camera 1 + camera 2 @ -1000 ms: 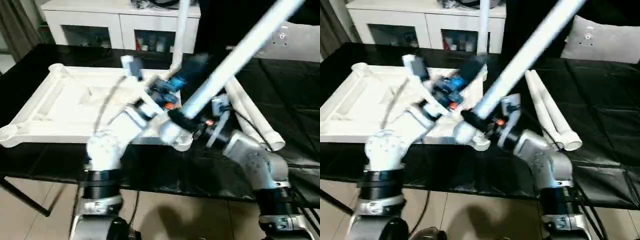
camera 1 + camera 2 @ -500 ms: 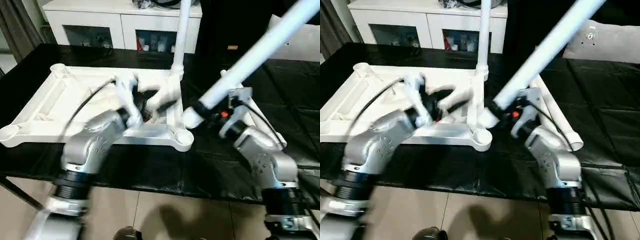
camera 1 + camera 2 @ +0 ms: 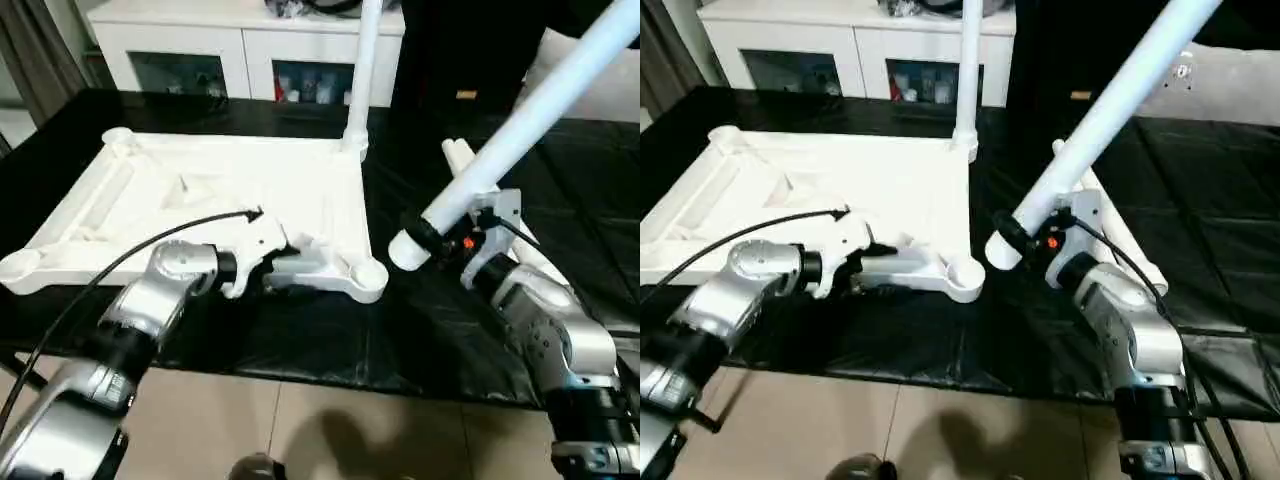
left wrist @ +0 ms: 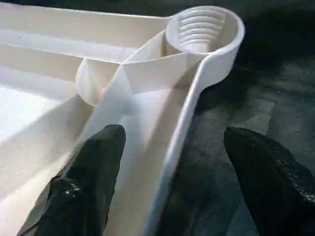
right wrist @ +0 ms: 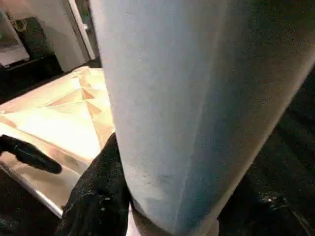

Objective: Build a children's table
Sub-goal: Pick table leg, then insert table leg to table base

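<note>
The children's table top (image 3: 200, 190) lies upside down on the black-covered table, ribbed side up. One white leg (image 3: 362, 70) stands upright in its far right corner socket. My right gripper (image 3: 435, 235) is shut on another leg (image 3: 520, 120), which slants up to the right; its thick end hangs just right of the near right socket (image 3: 368, 277). My left gripper (image 4: 179, 142) is open astride the top's near rim, one finger (image 4: 93, 167) over the ribs and the other over the cloth. More legs (image 3: 455, 152) lie behind the held one.
A long white cabinet (image 3: 220, 40) with glass-fronted openings stands behind the table. A white cushion (image 3: 1230, 85) lies at the far right. The black cloth (image 3: 560, 180) covers the table, and its front edge runs just below the table top, with tiled floor beneath.
My left arm has drawn back from above the table top to its near rim. My right gripper has carried the leg's thick end to the right, away from the near corner socket.
</note>
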Controlling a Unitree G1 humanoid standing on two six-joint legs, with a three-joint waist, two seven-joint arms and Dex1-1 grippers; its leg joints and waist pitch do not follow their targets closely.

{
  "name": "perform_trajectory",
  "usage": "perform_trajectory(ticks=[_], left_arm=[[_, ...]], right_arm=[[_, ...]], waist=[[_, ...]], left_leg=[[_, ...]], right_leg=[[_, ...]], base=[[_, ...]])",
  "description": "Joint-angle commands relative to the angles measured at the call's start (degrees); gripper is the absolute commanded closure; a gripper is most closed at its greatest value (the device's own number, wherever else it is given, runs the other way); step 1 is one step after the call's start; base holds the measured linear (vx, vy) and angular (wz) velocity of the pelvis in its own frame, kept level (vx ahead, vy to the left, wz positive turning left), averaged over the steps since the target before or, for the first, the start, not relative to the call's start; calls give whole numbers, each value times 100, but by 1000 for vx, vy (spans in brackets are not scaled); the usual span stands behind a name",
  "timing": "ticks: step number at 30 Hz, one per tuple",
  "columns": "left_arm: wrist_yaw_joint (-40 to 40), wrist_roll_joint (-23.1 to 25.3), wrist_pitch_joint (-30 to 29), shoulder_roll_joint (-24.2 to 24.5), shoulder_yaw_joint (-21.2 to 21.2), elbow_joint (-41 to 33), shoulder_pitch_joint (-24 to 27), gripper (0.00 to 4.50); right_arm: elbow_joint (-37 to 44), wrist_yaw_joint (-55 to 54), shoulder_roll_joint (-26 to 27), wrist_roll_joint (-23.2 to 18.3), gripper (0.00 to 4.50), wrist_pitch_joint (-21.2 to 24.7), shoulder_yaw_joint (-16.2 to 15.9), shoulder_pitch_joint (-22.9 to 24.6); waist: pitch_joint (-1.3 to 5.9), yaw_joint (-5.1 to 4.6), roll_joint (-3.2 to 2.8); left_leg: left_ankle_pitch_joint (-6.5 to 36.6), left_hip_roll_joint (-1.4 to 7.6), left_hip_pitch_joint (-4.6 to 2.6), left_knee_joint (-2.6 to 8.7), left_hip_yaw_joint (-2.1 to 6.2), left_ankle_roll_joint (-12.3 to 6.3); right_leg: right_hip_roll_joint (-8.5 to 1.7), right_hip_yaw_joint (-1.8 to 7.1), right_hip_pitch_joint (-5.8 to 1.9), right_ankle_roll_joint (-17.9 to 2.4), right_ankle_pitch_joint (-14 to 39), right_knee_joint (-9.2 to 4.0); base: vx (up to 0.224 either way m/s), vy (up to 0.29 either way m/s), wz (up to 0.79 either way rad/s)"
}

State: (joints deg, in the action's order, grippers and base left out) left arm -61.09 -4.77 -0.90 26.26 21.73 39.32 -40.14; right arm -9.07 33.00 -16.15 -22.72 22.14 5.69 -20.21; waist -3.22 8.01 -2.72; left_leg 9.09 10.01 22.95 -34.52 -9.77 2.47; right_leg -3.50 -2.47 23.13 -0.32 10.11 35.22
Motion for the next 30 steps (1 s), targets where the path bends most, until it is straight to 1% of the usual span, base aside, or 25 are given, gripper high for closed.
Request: perform_trajectory(ticks=[1,2,4,5,6,7,8,10,12,14,18,19,21,22,23,25,26,28,30], left_arm=[[-103,182,270,-35,111,431,-227,123],[-178,211,379,-111,81,767,-398,123],[-295,188,474,-264,-40,1215,-636,141],[-334,174,473,-296,-69,1290,-675,155],[-425,121,425,-364,-125,1426,-740,155],[-462,77,385,-426,-174,1550,-793,162],[-505,50,334,-461,-196,1621,-821,170],[-584,73,295,-511,-211,1783,-882,178],[-694,75,284,-532,-204,1892,-921,197],[-824,88,312,-553,-195,2023,-967,217],[-1150,232,383,-569,-186,2313,-1062,234],[-1189,260,394,-566,-188,2338,-1070,253],[-1280,284,395,-545,-188,2347,-1068,264],[-1337,281,378,-539,-196,2352,-1070,272],[-1321,299,390,-536,-189,2359,-1072,282],[-1196,392,450,-526,-147,2388,-1074,301],[-1038,473,514,-535,-135,2447,-1087,308],[-649,581,592,-584,-201,2571,-1121,328],[-620,620,619,-591,-201,2572,-1108,343]], right_arm=[[181,29,-40,-3,261,-25,-11,32],[201,26,-43,-15,261,-10,0,64],[215,23,-43,-28,261,11,19,104],[215,26,-42,-29,261,16,20,109],[218,33,-42,-27,261,29,14,124],[227,32,-44,-20,261,47,4,136],[233,23,-47,-12,261,66,-4,142],[249,-77,-67,69,261,94,-24,153],[272,-85,-65,81,261,60,-31,175],[312,-53,-82,82,261,38,-50,212],[374,36,-119,56,261,32,-70,285],[380,48,-122,46,261,45,-71,288],[387,126,-134,34,261,52,-106,294],[378,163,-137,57,261,33,-136,293],[372,168,-136,66,261,26,-144,290],[343,173,-125,94,261,6,-168,272],[325,171,-119,103,261,-4,-184,258],[305,166,-107,108,261,-10,-212,231],[294,170,-102,112,261,-9,-225,220]], waist=[[464,-26,-48],[456,-22,-61],[462,-10,-48],[470,-11,-44],[476,-5,-49],[470,-17,-60],[475,-9,-61],[474,-11,-71],[476,-17,-68],[469,-17,-77],[465,-1,-80],[465,-2,-71],[468,-3,-75],[473,6,-46],[470,8,-52],[465,10,-26],[457,5,-31],[453,0,-10],[451,9,-21]], left_leg=[[1467,261,-186,409,105,203],[1462,242,-182,402,97,160],[1450,239,-190,396,89,148],[1406,259,-178,402,101,142],[1394,271,-183,399,106,141],[1369,251,-175,387,89,101],[1340,259,-174,383,97,79],[1327,258,-165,381,99,42],[1334,257,-167,381,99,18],[1395,269,-177,387,99,8],[1458,281,-188,401,108,22],[1464,284,-186,403,109,24],[1453,289,-182,404,112,19],[1384,290,-178,398,109,-11],[1344,289,-172,393,100,-42],[1316,288,-168,392,100,-70],[1345,287,-168,398,101,-73],[1390,282,-170,397,101,-68],[1399,285,-174,403,106,-56]], right_leg=[[-481,222,-254,-1109,982,-365],[-472,222,-251,-1073,1076,-407],[-473,218,-256,-1080,1118,-417],[-486,216,-272,-1140,1027,-393],[-493,214,-269,-1178,964,-377],[-478,210,-266,-1222,911,-389],[-487,211,-276,-1269,851,-374],[-490,208,-283,-1299,835,-375],[-491,207,-288,-1299,875,-385],[-490,208,-275,-1302,973,-399],[-497,209,-274,-1295,1058,-409],[-501,211,-274,-1313,1028,-402],[-511,210,-281,-1339,981,-393],[-514,209,-288,-1362,900,-378],[-514,211,-282,-1375,862,-378],[-519,209,-283,-1374,906,-380],[-516,207,-277,-1349,1007,-395],[-514,210,-277,-1290,1137,-406],[-525,215,-273,-1235,1281,-426]], base=[[0,0,0],[0,0,0],[0,0,0],[0,0,0],[0,0,0],[0,0,0],[0,0,0],[0,0,0],[0,0,0],[0,0,0],[0,0,0],[0,0,0],[0,0,0],[0,0,0],[0,0,0],[0,0,0],[0,0,0],[0,0,0],[0,0,0]])
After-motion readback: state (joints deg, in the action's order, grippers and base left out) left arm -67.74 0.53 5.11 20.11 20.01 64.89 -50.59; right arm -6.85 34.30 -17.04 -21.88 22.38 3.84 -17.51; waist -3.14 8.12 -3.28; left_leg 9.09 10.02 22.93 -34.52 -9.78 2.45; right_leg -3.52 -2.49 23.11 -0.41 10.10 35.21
